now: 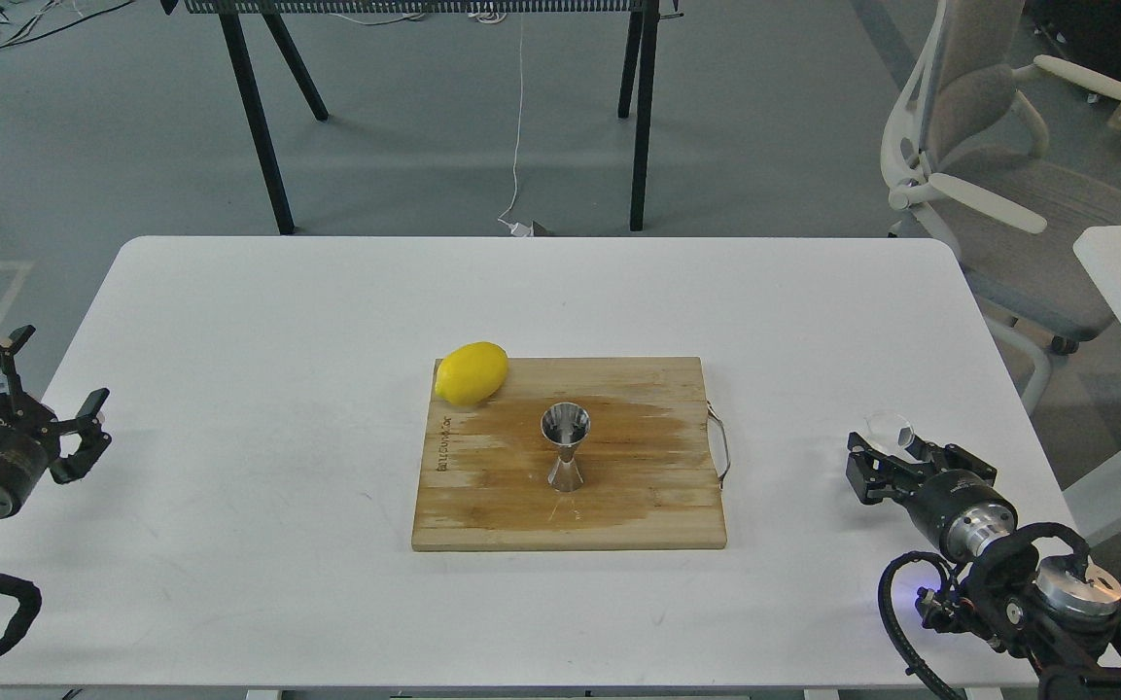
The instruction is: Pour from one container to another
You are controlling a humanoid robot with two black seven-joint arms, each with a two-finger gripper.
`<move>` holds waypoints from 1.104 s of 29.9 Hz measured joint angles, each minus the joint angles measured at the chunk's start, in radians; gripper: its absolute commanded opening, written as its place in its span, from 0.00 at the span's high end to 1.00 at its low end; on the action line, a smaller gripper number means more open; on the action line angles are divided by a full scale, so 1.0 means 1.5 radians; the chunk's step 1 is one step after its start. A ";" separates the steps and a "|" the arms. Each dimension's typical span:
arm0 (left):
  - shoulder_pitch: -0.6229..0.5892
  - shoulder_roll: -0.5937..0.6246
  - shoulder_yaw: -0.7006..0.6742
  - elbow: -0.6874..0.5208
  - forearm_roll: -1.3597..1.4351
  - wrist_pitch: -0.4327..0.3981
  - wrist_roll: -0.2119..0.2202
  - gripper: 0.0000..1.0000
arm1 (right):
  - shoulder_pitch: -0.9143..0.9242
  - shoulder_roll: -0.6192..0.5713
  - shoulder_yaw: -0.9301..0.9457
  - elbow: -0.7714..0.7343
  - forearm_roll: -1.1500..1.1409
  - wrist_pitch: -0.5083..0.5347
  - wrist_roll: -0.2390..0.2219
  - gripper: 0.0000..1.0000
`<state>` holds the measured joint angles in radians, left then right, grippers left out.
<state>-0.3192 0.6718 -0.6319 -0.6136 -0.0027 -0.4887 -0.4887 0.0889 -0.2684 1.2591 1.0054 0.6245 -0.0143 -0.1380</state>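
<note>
The small clear, colourless round glass cup [892, 428] is hard to make out at the right of the frame: only a pale ring shows against the white table [259, 340], right at the fingertips of the right gripper [879, 457], and I cannot tell whether those dark fingers are clamped on the cup or merely beside it. The right arm enters from the lower right corner, partly cut off by the frame edge, its gripper lying low and pointing toward the upper left. The left gripper [40, 389] sits at the left edge, fingers spread wide apart and holding nothing, its arm cropped below. At centre, the small shiny stainless-steel hourglass jigger [565, 447] stands upright on the rectangular wooden cutting board [638, 506], with a yellow lemon [472, 372] at the board's upper left corner.
</note>
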 measured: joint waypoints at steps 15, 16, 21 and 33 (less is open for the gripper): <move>0.000 0.003 0.000 0.001 0.000 0.000 0.000 0.00 | -0.060 -0.064 0.058 0.131 0.005 -0.001 -0.008 0.04; 0.000 0.003 0.000 0.001 0.000 0.000 0.000 0.00 | -0.067 -0.076 0.068 0.148 0.005 0.003 -0.010 0.04; -0.001 0.003 0.000 0.001 0.001 0.000 0.000 0.00 | -0.065 -0.133 0.088 0.185 -0.006 0.136 -0.047 0.03; -0.017 0.003 -0.004 0.000 0.001 0.000 0.000 0.00 | 0.095 -0.140 0.046 -0.011 -0.141 0.335 -0.096 0.03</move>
<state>-0.3441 0.6768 -0.6384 -0.6134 -0.0015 -0.4887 -0.4887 0.2314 -0.4780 1.3279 0.9886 0.4124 0.4886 -0.2823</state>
